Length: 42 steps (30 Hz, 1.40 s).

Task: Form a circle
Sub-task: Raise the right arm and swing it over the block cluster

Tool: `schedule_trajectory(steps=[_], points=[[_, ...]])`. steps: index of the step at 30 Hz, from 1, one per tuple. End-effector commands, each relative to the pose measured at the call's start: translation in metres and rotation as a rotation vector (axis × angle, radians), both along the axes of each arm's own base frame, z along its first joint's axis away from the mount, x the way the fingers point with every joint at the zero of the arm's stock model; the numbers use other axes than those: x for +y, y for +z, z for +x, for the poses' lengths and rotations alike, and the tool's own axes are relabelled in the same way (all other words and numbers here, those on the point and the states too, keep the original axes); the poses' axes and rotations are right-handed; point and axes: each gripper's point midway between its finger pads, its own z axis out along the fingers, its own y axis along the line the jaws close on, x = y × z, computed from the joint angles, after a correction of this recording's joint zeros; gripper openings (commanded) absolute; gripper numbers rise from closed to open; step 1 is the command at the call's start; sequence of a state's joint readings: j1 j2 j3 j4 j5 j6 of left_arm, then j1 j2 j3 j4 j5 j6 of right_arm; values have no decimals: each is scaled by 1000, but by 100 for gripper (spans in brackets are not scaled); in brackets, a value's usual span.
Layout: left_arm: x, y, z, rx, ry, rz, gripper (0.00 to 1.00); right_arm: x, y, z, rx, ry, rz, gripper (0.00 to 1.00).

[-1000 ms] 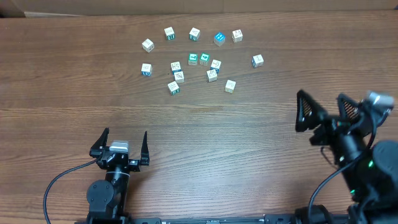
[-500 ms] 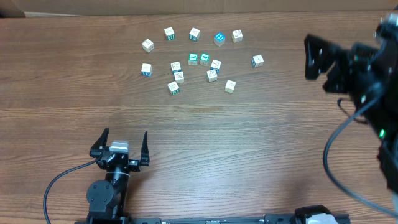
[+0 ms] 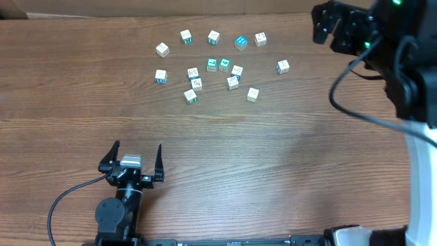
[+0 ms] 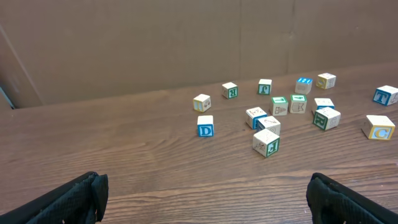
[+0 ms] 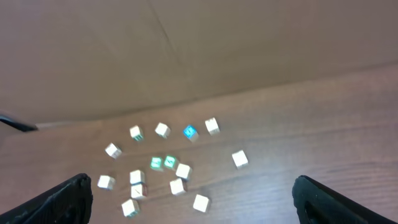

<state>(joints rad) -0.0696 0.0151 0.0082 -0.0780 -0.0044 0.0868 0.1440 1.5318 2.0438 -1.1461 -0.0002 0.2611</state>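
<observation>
Several small whitish letter cubes (image 3: 196, 83) with teal or blue printed faces lie loosely scattered at the table's far middle; no circle shows among them. A bright blue-faced cube (image 3: 240, 42) sits in the back row. My left gripper (image 3: 133, 158) rests open near the front left, well short of the cubes (image 4: 267, 142); its fingers (image 4: 74, 199) hold nothing. My right gripper (image 3: 339, 27) hangs high at the far right, open and empty. It looks down on the cubes (image 5: 177, 186) from a distance, between its fingertips (image 5: 68, 199).
A brown cardboard wall (image 4: 155, 43) runs along the table's far edge behind the cubes. The right arm's black cable (image 3: 355, 96) loops over the right side of the wooden table (image 3: 259, 157).
My right arm has swung up from the front right to the far right corner, staying open. The left arm and the cubes have not moved.
</observation>
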Motion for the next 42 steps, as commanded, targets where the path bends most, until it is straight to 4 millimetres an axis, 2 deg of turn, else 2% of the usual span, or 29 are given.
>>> schedule_trajectory(steps=[1, 5, 15, 23, 25, 29, 30, 32, 33, 34, 39, 42], points=[[2, 1, 0, -10, 6, 25, 100, -2, -2, 7, 8, -2, -7, 100], [2, 1, 0, -10, 7, 25, 99, 0, -16, 16, 46, -2, -12, 100], [2, 1, 0, -10, 7, 25, 99, 1, -30, 26, 80, -1, -16, 100], [2, 1, 0, -10, 7, 25, 100, 2, -26, 30, 56, -1, -13, 100], [2, 1, 0, -10, 6, 25, 100, 2, -19, 35, 24, -2, -8, 100], [2, 1, 0, -10, 6, 25, 100, 2, -24, 33, 42, -4, -8, 100], [2, 1, 0, -10, 6, 25, 100, 2, -24, 34, 41, -5, -7, 78], [2, 1, 0, -10, 6, 25, 99, 2, -24, 35, 42, -11, 3, 19], [2, 1, 0, -10, 7, 25, 100, 2, -26, 36, 49, -23, 20, 7], [2, 1, 0, -10, 7, 25, 99, 3, -27, 37, 54, -31, 31, 4], [2, 1, 0, -10, 6, 25, 100, 13, -52, 48, 120, -16, 26, 4], [2, 1, 0, -10, 7, 25, 99, 24, -73, 55, 172, 3, 17, 13]])
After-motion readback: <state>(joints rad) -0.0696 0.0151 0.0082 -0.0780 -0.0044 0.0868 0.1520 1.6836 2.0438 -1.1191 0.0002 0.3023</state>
